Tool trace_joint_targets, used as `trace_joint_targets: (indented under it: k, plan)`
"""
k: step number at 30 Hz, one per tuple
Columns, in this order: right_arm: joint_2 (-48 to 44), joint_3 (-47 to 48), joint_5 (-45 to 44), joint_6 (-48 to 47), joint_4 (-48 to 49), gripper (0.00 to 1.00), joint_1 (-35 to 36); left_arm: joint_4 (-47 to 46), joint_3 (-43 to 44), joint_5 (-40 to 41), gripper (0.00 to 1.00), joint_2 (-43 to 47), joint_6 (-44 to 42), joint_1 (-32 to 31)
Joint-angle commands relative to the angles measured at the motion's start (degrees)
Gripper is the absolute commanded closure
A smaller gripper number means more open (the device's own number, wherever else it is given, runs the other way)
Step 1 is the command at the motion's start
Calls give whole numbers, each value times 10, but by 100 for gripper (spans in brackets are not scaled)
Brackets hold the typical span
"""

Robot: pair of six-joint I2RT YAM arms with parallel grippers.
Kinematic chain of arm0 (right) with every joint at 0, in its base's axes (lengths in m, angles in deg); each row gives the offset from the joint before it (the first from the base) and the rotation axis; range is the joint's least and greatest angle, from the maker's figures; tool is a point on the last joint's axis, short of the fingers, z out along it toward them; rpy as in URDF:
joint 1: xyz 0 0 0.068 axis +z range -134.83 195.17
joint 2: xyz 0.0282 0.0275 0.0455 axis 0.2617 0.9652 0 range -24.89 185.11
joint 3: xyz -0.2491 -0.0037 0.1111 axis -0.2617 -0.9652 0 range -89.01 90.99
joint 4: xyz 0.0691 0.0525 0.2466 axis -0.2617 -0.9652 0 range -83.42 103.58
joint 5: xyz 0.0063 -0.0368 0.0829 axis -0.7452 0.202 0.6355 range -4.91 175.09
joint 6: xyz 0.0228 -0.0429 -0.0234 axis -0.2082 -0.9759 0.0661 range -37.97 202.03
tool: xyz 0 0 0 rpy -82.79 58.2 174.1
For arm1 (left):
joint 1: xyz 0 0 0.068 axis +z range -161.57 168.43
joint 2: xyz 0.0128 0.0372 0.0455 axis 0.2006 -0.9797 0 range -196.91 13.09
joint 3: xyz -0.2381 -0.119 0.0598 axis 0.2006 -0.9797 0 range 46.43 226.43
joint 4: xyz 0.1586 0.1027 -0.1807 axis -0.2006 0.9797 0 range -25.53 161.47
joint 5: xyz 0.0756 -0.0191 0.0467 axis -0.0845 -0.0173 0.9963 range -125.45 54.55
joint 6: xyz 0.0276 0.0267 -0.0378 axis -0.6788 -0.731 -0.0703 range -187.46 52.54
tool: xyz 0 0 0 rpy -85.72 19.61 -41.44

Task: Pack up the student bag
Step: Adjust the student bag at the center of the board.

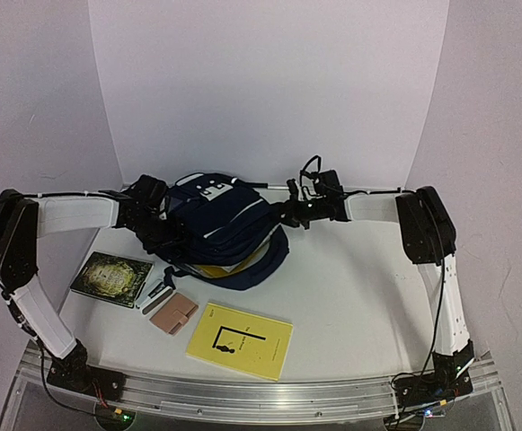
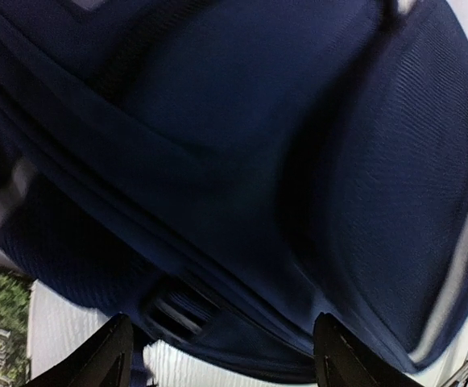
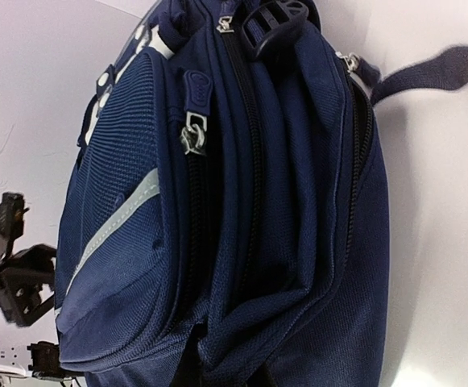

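Student bag [image 1: 220,238]: lies at the back middle of the table [image 1: 350,296], white patch [image 1: 214,189] toward the rear wall, front pockets facing up. Thin white piping runs across the navy fabric. A yellow edge [image 1: 208,269] shows under its near side; what it belongs to cannot be told.

Right wrist view: the bag [image 3: 242,210] fills the frame side-on. A metal zip pull [image 3: 192,135] hangs on the front pocket, a black buckle [image 3: 270,20] sits at the top end, and one strap [image 3: 435,68] trails off over the table.

Left gripper [image 1: 157,224]: against the bag's left side. In its wrist view the two fingers [image 2: 109,355] stand wide apart at the bottom corners, so the jaws are spread, with navy fabric [image 2: 242,177] and a black buckle [image 2: 173,310] just ahead of them and nothing clamped.

Right gripper [image 1: 289,215]: at the bag's right side, touching or nearly so. Its fingers are not clear in any view; the jaws' state cannot be told.

On the table nearer the arms, apart from the bag: green book [image 1: 112,277], small grey item [image 1: 155,294], tan wallet [image 1: 173,313] just beside it, yellow book [image 1: 240,339].
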Motion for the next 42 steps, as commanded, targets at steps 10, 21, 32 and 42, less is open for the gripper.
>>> trace_joint_targets:
  k: [10, 21, 32, 42]
  plan:
    - [-327, -380, 54, -96, -41, 100, -144, -27, 295, -148, 32, -260, -72, -47]
    - [-523, -546, 22, -132, -33, 85, -74, -17, 622, -219, 32, -481, -99, -83]
    - [-431, -384, 9, -156, -71, 34, 28, -3, 529, -130, 16, -334, -111, -49]
    - [-581, -439, -59, -341, -254, 24, -101, -28, 288, -115, 11, -159, -146, -82]
